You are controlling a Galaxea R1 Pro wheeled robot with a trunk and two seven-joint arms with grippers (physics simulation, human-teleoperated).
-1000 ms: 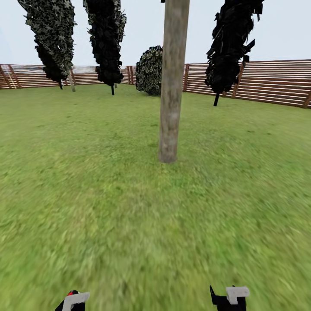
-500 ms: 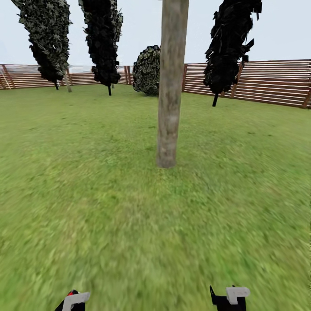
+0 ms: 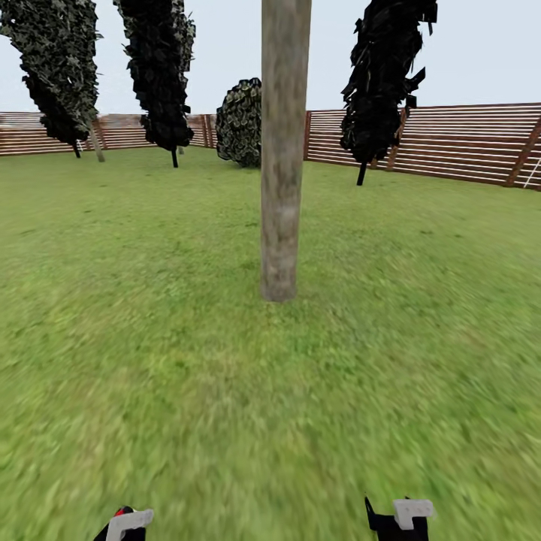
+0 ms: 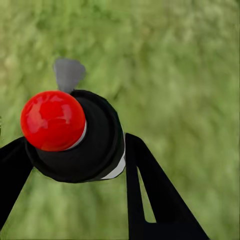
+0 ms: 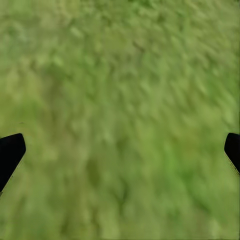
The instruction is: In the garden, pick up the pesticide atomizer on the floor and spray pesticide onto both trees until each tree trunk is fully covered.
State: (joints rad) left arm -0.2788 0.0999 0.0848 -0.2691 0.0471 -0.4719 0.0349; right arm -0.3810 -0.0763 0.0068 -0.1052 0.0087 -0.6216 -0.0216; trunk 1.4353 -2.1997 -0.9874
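Closer now to the tall grey-brown bare tree trunk (image 3: 284,150), near enough to spray soon. Left gripper (image 4: 70,150) pinching small black red-topped pesticide atomizer (image 4: 75,137). Right gripper (image 5: 120,150) spread wide over grass, holding nothing.

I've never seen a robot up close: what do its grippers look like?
Each has two flat black fingers, wedge-shaped and tapering to the tip. On the left gripper one finger has a long triangular cut-out. From the head view, both the left and the right gripper carry a pale grey angular bracket on black.
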